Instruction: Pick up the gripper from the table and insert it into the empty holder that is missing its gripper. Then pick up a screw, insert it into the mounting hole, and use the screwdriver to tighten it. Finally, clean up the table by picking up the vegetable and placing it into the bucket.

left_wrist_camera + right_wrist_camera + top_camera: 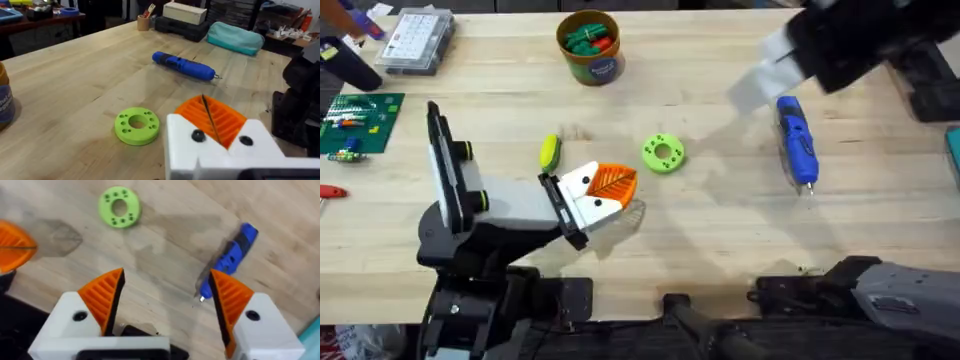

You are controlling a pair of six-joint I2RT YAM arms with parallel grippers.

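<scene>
Surface: wooden table [720, 230], pale planks, on which we see all task items resting.
Screwdriver [797, 141]: blue, lying flat right of centre, metal tip toward the arm bases.
Vegetable [550, 152]: yellow-green oval, just beside the left gripper.
Bucket [590, 46]: orange-yellow, upright at the far edge, holding what appear to be green and red pieces.
Green ring [663, 153]: flat, between vegetable and screwdriver.
Left gripper [610, 187]: well above the table, orange pads pressed together.
Right gripper [167, 292]: raised above the screwdriver, fingers spread wide, empty.
</scene>
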